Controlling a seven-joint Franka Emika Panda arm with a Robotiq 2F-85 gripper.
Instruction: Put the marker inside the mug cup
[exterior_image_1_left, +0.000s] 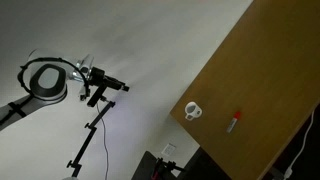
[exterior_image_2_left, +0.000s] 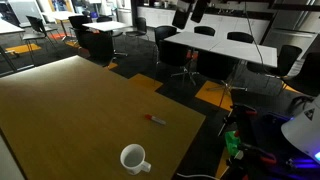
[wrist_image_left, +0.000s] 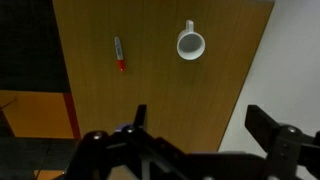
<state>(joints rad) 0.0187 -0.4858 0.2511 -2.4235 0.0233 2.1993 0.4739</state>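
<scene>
Robot arm poised over a wooden table (wrist_image_left: 230, 85) before the pick: in the wrist view the gripper (wrist_image_left: 196, 112) hangs high above the wood, its jaws spread wide with nothing between them. The marker (wrist_image_left: 119, 53) lies flat on the bare table, red end nearer the camera, well apart from the mug (wrist_image_left: 190, 44), which stands upright with its dark mouth showing and its handle turned to the far side. In an exterior view the marker (exterior_image_2_left: 157, 120) rests near the table's edge, with the mug (exterior_image_2_left: 134, 158) apart from it and close to the same edge. Nothing touches either one. The step in hand appears to be the reach for the marker, and no part of the task looks done. The jaws seem already set roughly crosswise to the thin barrel, so little wrist turn should be needed. The better course is to shift over the marker's middle first, then drop straight down until the fingertips all but meet the wood. Closing on the middle rather than an end should keep so slim a pen from pivoting or rolling out of the grip. Once lifted, it needs to clear the mug's rim, be carried over the opening and be let go low, so that it falls inside rather than bouncing off the rim or knocking the mug toward the edge
</scene>
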